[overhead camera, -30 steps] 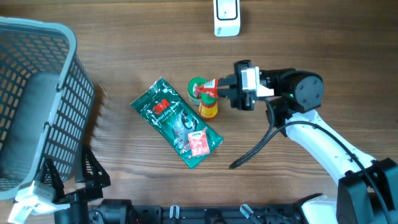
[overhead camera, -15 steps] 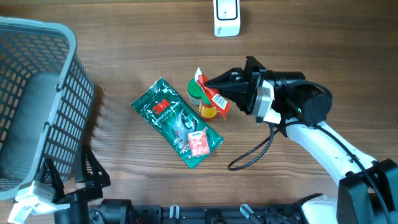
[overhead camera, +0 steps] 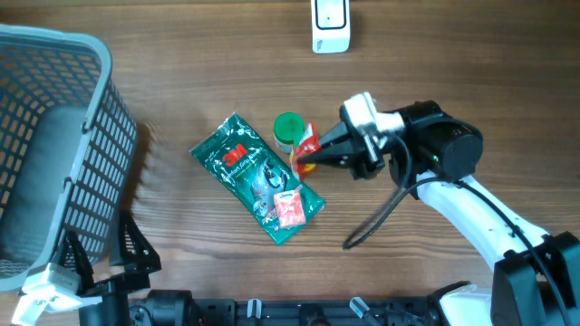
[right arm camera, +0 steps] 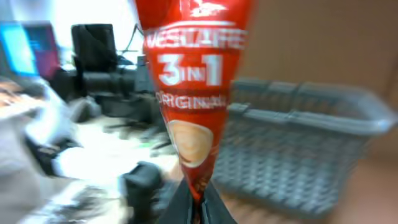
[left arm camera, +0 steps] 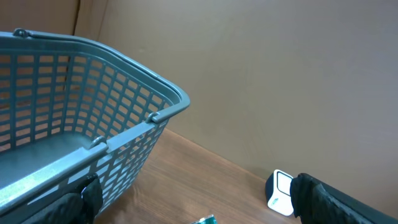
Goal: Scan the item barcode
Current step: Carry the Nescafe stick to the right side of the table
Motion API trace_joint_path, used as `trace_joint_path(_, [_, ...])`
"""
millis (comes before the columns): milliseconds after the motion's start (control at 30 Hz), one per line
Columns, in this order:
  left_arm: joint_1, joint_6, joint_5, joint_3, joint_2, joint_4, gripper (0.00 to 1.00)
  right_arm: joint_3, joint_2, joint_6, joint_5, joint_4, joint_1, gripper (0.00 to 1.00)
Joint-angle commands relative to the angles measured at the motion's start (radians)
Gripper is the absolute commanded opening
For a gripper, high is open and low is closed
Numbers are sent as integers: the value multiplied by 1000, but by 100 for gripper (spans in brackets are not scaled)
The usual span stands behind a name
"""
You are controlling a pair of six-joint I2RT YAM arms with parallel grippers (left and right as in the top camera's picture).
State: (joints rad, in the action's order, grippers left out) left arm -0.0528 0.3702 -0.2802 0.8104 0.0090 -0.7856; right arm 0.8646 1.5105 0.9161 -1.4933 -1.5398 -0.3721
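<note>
Just right of centre in the overhead view, the right gripper (overhead camera: pixel 313 154) is pinched tight on the bottom edge of the red coffee sachet (overhead camera: pixel 306 148), which is held off the table (overhead camera: pixel 181 81), close beside the green-capped bottle (overhead camera: pixel 289 128) and above the yellow jar, to the right of the green packet (overhead camera: pixel 256 177). A second ago the same gripper lay level beside the bottle with the sachet flat between its fingers. Since then the wrist has rolled over, and the sachet now stands on end. In the right wrist view its printed front faces that camera, and the basket (overhead camera: pixel 107 68) is blurred behind it. No barcode shows on that face, so it is probably on the reverse, though the frames cannot confirm this. The scanner (overhead camera: pixel 331 24) sits at the top edge of the frame, well apart from the sachet, and nothing has been presented to it yet. The turn looks like preparation: the item is picked and reoriented, and the carry to the scanner remains. The left gripper (left arm camera: pixel 196 186) is parked at the lower left of the frame, its jaws wide apart and holding nothing.
</note>
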Motion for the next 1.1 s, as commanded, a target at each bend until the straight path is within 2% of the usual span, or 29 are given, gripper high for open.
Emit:
trace_joint_path(0, [-5, 5, -9, -1, -4, 2, 100, 12, -18, 453, -122, 62, -1, 4])
trace_joint_path(100, [-5, 5, -9, -1, -4, 2, 100, 12, -18, 498, -104, 274, -13, 4])
trace_joint_path(167, [-5, 5, -9, -1, -4, 2, 100, 12, -18, 504, -101, 303, -13, 4])
trace_joint_path(333, [-5, 5, -9, -1, -4, 2, 100, 12, -18, 676, -105, 299, -13, 4])
trace_joint_path(400, [-5, 5, -9, -1, -4, 2, 100, 12, -18, 815, -118, 213, -13, 4])
trace_joint_path(467, [-5, 4, -9, -1, -4, 2, 100, 14, -28, 1086, -95, -101, -11, 5])
trace_joint_path(500, [-5, 5, -9, -1, -4, 2, 100, 16, -42, 1139, -115, -109, -5, 5])
trace_joint_path(700, [-5, 4, -9, -1, -4, 2, 100, 14, -114, 1156, -119, -87, 64, 5])
trace_joint_path(800, [-5, 5, -9, -1, -4, 2, 100, 14, -146, 1156, -119, 34, 68, 5])
trace_joint_path(933, [-5, 5, -9, -1, -4, 2, 100, 14, -338, 1156, -116, 217, 97, 5])
trace_joint_path(1033, [-5, 4, -9, -1, -4, 2, 100, 14, -485, 1155, -116, 358, 195, 5])
trace_joint_path(1067, [-5, 5, -9, -1, -4, 2, 100, 14, -517, 1155, -116, 380, 268, 5])
